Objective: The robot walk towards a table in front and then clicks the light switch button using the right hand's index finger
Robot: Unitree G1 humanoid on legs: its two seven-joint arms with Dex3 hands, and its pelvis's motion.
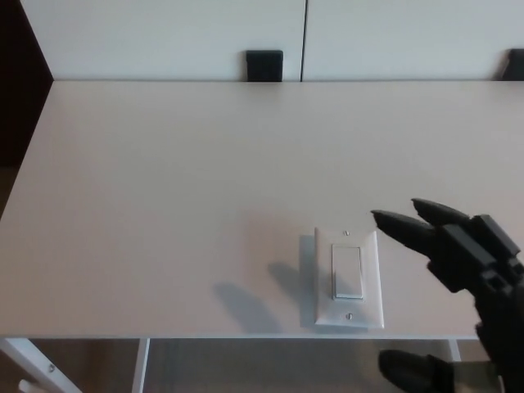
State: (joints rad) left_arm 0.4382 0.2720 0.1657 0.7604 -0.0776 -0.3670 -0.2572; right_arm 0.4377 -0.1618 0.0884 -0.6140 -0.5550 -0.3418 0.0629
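Note:
A white light switch point(348, 277) with a rocker button lies flat on the white table point(164, 205) near its front edge, right of centre. My black right hand point(458, 262) hovers just to the right of the switch, open, two fingers stretched left with the fingertips point(385, 219) above the plate's upper right corner. Its thumb point(413, 370) shows below the table edge. The hand's shadow falls on the table left of the switch. My left hand is out of sight.
Two black clamps point(264, 65) point(514, 64) sit at the table's far edge against white panels. A white table leg point(139, 364) shows below the front edge at the left. A dark gap lies past the left edge.

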